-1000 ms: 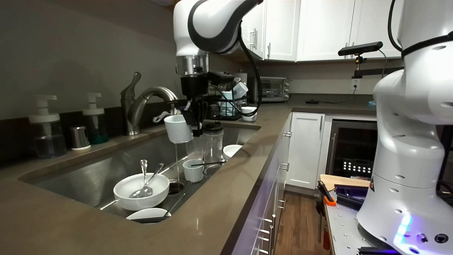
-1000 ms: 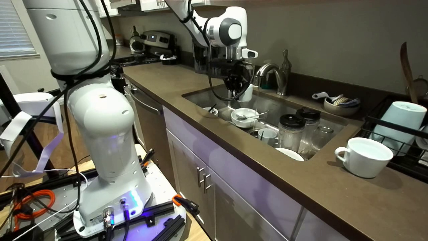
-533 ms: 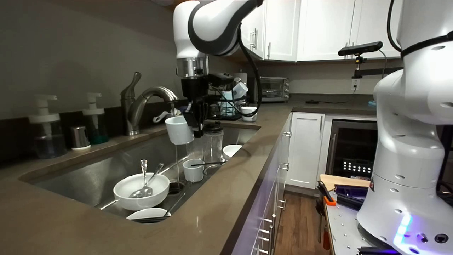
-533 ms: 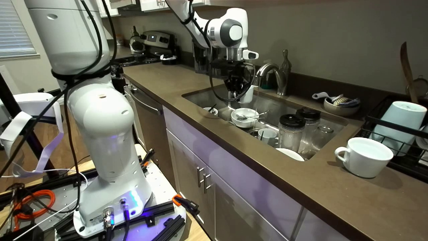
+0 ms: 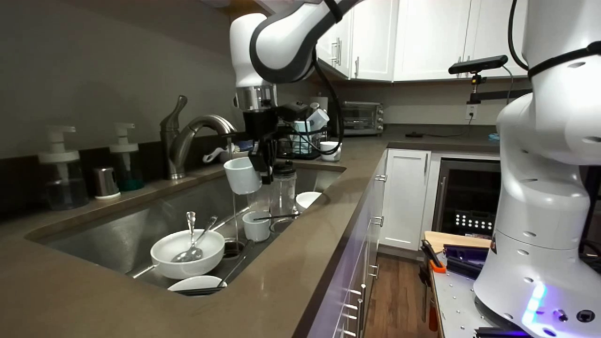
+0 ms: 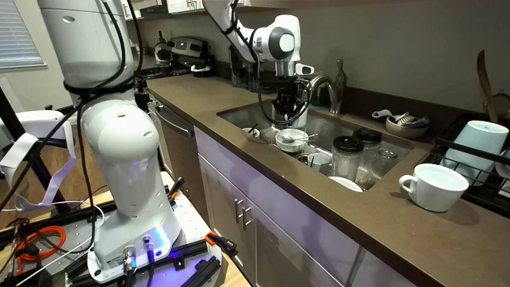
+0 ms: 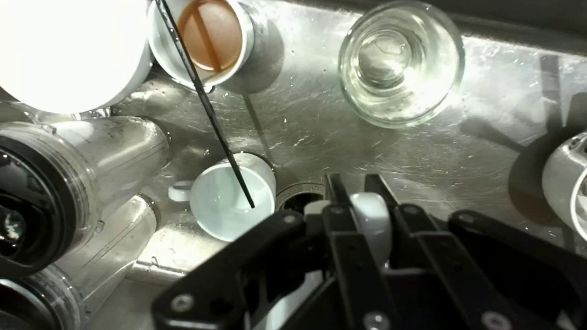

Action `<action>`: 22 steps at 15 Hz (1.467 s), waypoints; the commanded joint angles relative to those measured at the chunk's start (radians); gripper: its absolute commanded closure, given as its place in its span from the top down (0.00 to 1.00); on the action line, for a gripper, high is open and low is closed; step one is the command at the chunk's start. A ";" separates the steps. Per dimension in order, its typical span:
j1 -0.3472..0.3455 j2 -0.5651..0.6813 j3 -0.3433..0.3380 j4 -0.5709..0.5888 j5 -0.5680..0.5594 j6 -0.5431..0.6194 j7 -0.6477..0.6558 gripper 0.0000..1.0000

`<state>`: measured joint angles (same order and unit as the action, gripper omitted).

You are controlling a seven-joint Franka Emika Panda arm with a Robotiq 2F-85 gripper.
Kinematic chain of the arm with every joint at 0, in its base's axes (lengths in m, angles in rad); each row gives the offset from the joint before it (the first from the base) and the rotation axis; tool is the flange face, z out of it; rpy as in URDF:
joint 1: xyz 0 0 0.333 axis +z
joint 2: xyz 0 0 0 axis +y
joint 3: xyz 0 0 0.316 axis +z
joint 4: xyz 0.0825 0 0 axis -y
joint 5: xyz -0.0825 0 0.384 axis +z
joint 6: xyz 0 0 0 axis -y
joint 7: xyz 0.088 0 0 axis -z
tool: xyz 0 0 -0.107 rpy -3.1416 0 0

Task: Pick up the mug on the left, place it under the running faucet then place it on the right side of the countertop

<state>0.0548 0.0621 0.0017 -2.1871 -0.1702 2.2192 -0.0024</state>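
Dipping slightly and shifting right over the last second, the white mug [image 5: 243,179] is hanging tilted above the sink [image 5: 117,234], left of centre in an exterior view, with the gripper [image 5: 263,173] clenching it at its right side. A thin stream [image 5: 229,146] from the faucet [image 5: 180,143] is falling toward the mug's left rim and showing again beneath it; whether water is entering, missing or running down the outside is remaining unclear. The shift is probably serving to position the mug under the water, with the carry to the right side of the tabletop [image 5: 300,253] still pending.

In an exterior view with a white cup [image 6: 434,189] standing at the right, the gripper is sitting lower and farther right than a moment ago, nearer the faucet's outlet, and is covering most of the mug.

In the wrist view, the gripper is filling the bottom of the frame and pinching what is apparently the mug's handle [image 7: 375,224]; the mug's body is vanishing beneath it. The drain [image 7: 300,199] is peeking out half covered near the centre, a round white dish [image 7: 69,50] at the upper left is glaring out, and a white bowl [image 7: 558,176] is running off the right edge.
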 commanded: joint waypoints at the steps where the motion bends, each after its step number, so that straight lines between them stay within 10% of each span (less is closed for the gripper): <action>1: -0.030 0.010 -0.009 0.039 -0.007 0.015 -0.084 0.04; 22: -0.050 0.045 -0.020 0.057 0.000 0.032 -0.122 0.16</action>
<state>0.0121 0.1074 -0.0258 -2.1310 -0.1696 2.2526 -0.1247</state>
